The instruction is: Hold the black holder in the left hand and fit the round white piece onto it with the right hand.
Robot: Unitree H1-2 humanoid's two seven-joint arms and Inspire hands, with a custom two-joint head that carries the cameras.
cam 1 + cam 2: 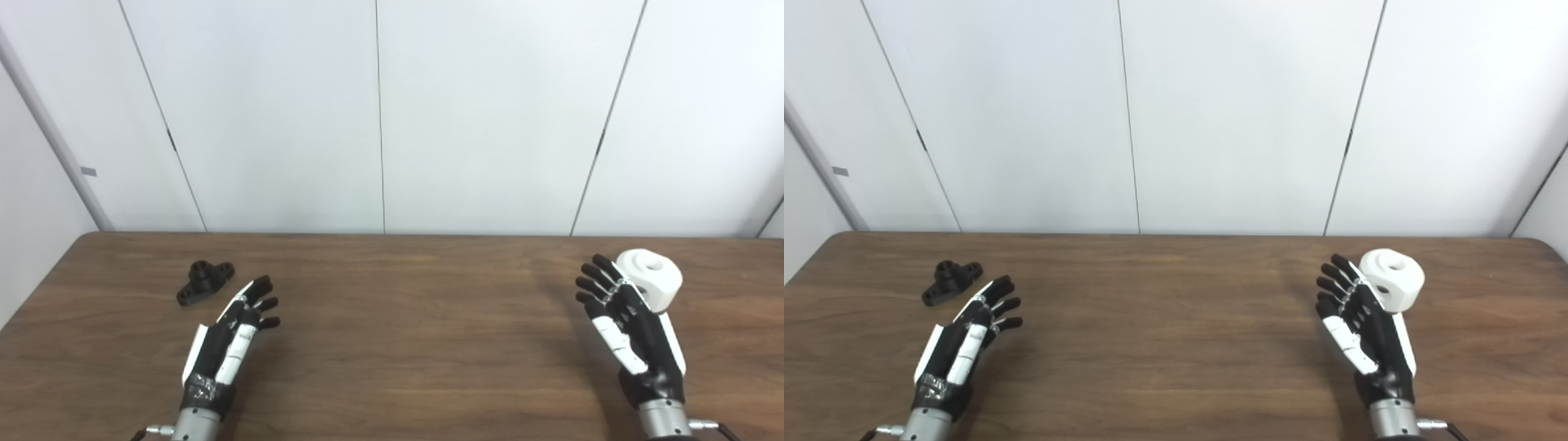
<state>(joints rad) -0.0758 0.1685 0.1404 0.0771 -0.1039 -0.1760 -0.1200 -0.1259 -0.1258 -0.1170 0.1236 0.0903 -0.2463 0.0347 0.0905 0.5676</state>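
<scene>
Nearest the camera, both arms come up from the bottom edge over the brown table. The left hand has its fingers spread and holds nothing; the right hand is likewise splayed and empty. Just beyond the left fingertips and a little to their left lies the black holder, apart from the hand: a flanged bar with a raised round boss at its middle. It looks like stiff, light plastic, best pinched across the flange so the boss stays clear. Just behind the right hand sits the round white piece, a chunky ring, probably rigid and smooth, so gripped around its rim. The right eye view shows a side hole in it more plainly.
</scene>
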